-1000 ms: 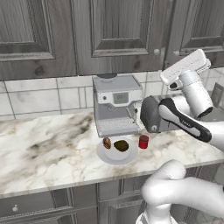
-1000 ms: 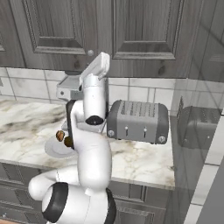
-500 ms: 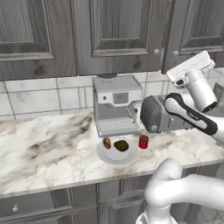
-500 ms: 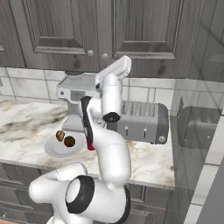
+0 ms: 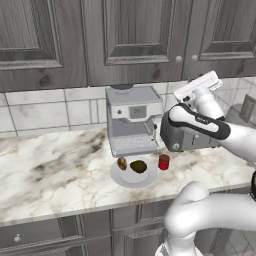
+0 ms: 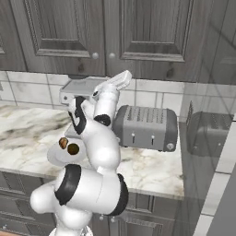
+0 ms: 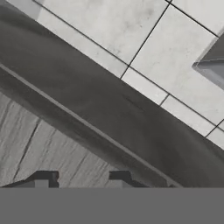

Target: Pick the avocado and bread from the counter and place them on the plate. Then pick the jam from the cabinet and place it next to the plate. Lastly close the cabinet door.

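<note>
Since the food's plated and the jar's down, it's basically wrap-up time:

Plate: plate (image 5: pixel 134 179) sits on the counter (image 5: pixel 50 172) with the avocado (image 5: pixel 138 166) and bread (image 5: pixel 122 163) both on it.
Jam: jam (image 5: pixel 163 161) stands just beside the plate's right rim, so that bit looks done.
Step in hand: closing the cabinet (image 5: pixel 135 40), and honestly the doors already look flush from both base views.
Pincer: gripper (image 7: pixel 78 177) is open with nothing between the tips, up under the cabinet's bottom edge.
Next move: I'd guess just back the arm away.
In the way: coffee machine (image 5: pixel 132 120) and toaster (image 6: pixel 146 127) sit right below the hand.
</note>
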Available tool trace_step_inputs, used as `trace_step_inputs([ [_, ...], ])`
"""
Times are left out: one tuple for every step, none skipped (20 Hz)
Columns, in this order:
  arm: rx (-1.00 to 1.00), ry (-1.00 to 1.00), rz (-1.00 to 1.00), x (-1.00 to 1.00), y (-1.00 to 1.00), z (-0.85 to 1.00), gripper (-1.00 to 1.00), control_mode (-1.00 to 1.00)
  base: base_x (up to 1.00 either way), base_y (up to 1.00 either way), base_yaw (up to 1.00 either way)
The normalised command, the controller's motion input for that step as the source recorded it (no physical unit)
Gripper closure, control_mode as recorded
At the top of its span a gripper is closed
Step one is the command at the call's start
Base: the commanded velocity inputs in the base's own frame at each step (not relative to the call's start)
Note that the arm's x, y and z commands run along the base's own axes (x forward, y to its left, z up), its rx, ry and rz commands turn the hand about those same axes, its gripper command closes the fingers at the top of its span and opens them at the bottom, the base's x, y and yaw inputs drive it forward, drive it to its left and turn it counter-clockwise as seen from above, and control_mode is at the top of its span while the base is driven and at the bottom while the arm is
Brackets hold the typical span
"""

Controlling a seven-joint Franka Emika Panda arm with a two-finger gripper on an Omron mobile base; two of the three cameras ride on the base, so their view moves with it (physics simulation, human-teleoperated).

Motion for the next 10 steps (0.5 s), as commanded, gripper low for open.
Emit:
trace_step_inputs([
  [0.21, 0.35, 0.0, 1.0, 0.79, -1.0, -1.0, -1.0, 0.0, 0.0, 0.0],
  [0.27, 0.32, 0.0, 1.0, 0.8, -0.62, -1.0, -1.0, 0.0, 0.0, 0.0],
  [0.27, 0.31, 0.0, 1.0, 0.84, -0.4, -1.0, -1.0, 0.0, 0.0, 0.0],
  [0.31, 0.29, 0.0, 1.0, 0.85, 0.0, -1.0, -1.0, 0.0, 0.0, 0.0],
  [0.36, 0.35, 0.0, 1.0, 0.7, 0.0, -1.0, -1.0, 0.0, 0.0, 0.0],
  [0.41, 0.39, 0.03, 1.0, 0.46, 0.0, -1.0, -1.0, 0.0, 0.0, 0.0],
  [0.44, 0.41, 0.05, 1.0, 0.38, 0.06, -1.0, -1.0, 0.0, 0.0, 0.0],
  [0.44, 0.39, 0.02, 1.0, 0.37, 0.16, -1.0, -1.0, 0.0, 0.0, 0.0],
  [0.45, 0.39, 0.0, 1.0, 0.34, 0.16, -1.0, -1.0, 0.0, 0.0, 0.0],
  [0.5, 0.39, 0.0, 1.0, 0.23, 0.29, -1.0, -1.0, 0.0, 0.0, 0.0],
])
